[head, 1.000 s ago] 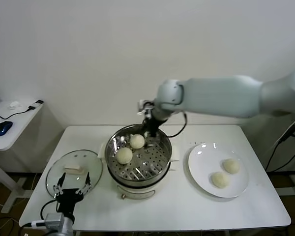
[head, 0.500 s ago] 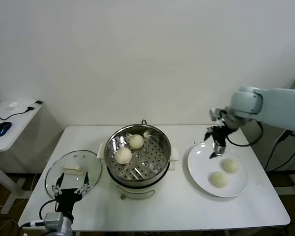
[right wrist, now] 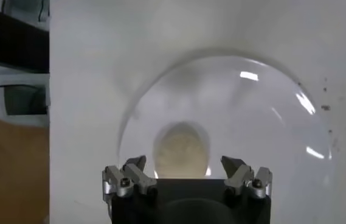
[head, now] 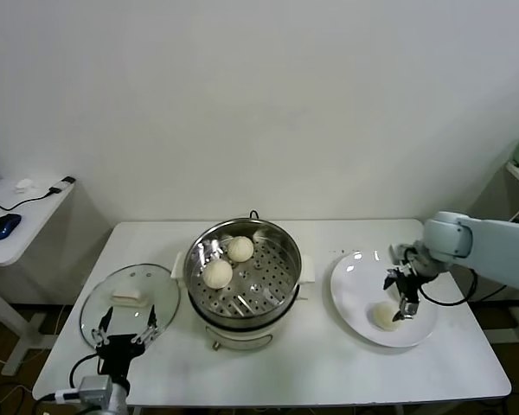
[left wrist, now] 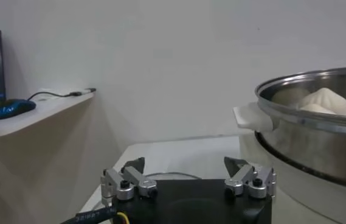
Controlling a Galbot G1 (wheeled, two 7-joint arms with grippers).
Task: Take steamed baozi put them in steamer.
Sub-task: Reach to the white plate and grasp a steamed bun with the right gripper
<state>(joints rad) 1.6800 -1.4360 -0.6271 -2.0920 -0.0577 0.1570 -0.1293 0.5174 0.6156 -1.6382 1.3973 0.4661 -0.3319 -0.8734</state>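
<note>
Fingers of the left gripper (head: pixel 125 333) stand wide apart and hold nothing; that gripper sits parked well above the near left corner of the white worktop (head: pixel 277 367), its tips over the near half of the round glass lid (head: pixel 130 303), which lies flat with its white handle up. From the left wrist view the same left gripper (left wrist: pixel 188 173) points along the worktop, with the steamer's (left wrist: pixel 318 128) steel wall just beside it and one bun (left wrist: pixel 325 100) showing over the rim. At far left, apart from the worktop, a small side table (head: pixel 22 216) carries a blue mouse (head: pixel 4 226) and a cable

Near the middle of the worktop stands the steamer (head: pixel 242 272), a shiny steel pot on a white base. Two steamed baozi (head: pixel 218 273) lie on its perforated tray, in the far left part, close together

To the right, a flat white plate (head: pixel 355 290) lies apart from the steamer. Over it hangs the right gripper (head: pixel 400 298), fingers spread as wide as they go and empty. From the head camera one bun (head: pixel 383 315) is seen on the plate, just beside and partly under the fingertips. In the right wrist view a bun (right wrist: pixel 181 151) lies between the open fingers of the right gripper (right wrist: pixel 185 173), with clear space on either side of it
</note>
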